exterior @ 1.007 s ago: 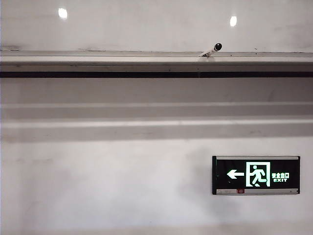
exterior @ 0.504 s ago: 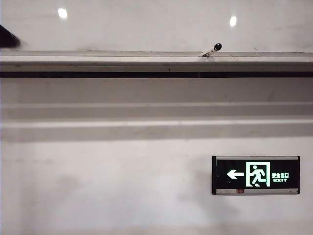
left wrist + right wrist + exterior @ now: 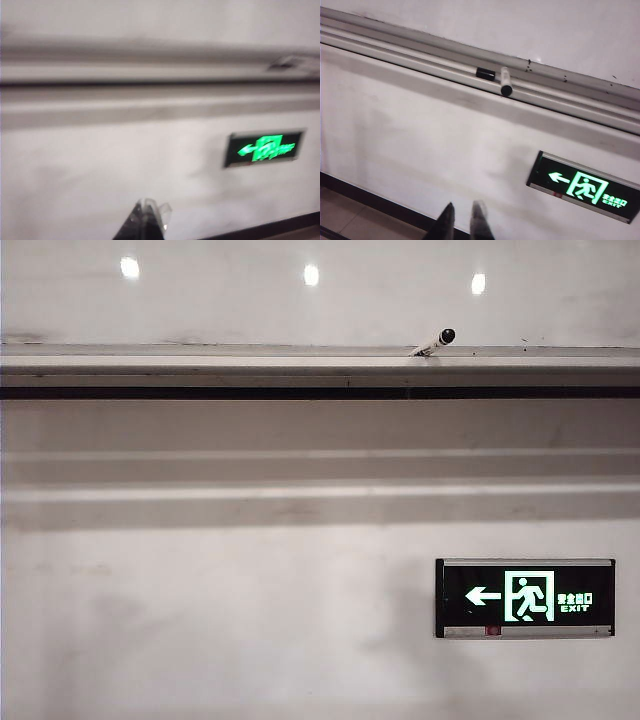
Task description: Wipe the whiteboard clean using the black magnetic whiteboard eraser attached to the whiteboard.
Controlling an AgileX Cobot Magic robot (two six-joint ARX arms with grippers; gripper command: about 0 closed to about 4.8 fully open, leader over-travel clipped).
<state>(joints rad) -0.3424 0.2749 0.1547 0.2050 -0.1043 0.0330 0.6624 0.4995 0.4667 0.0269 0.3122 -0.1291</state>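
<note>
Glossy whiteboard [image 3: 300,300] above; left gripper [image 3: 145,220] closed, right gripper [image 3: 462,220] slightly parted, both empty

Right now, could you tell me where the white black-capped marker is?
The marker rests tilted on the whiteboard's silver ledge, right of centre in the exterior view, above the exit sign.

A matte white wall [image 3: 250,620] is seen below a silver ledge; a green-lit exit sign [image 3: 525,597] is mounted on it; a dark baseboard [image 3: 380,202] and tiled floor [image 3: 350,217] are visible beneath.
</note>
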